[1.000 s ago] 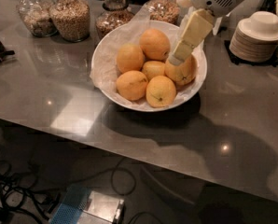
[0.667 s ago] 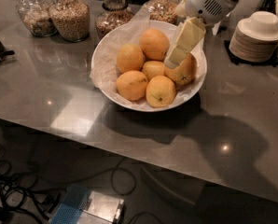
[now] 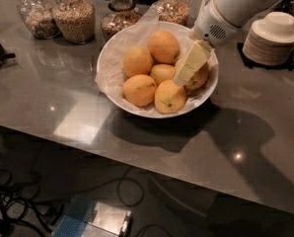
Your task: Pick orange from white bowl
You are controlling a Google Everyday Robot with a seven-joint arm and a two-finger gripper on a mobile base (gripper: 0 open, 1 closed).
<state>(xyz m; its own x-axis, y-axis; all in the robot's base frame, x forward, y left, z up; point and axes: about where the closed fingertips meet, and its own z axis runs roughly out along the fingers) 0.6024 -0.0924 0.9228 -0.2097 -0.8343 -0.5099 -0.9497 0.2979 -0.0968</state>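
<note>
Hovering at the right side of the white bowl (image 3: 137, 111), your gripper (image 3: 181, 79) sits over the orange (image 3: 201, 78) there; whether its jaws are open or closed can't be told. Next: make sure the jaws are open, lower further around the orange, then close them.

Worktop (image 3: 48, 93): grey, glossy, it fills most of the view.
Light: two small bright spots and one pale patch are mirrored on the worktop.
Far edge: four glass jars (image 3: 74, 16) of grains stand in a row.
Far right: a stack of saucers (image 3: 273, 38).
Floor (image 3: 196, 216): dark, below the near edge, with black cables (image 3: 9, 201) at left and a metal box (image 3: 107, 220).
Hand (image 3: 185, 73): over the right side of the bowl (image 3: 107, 58).
</note>
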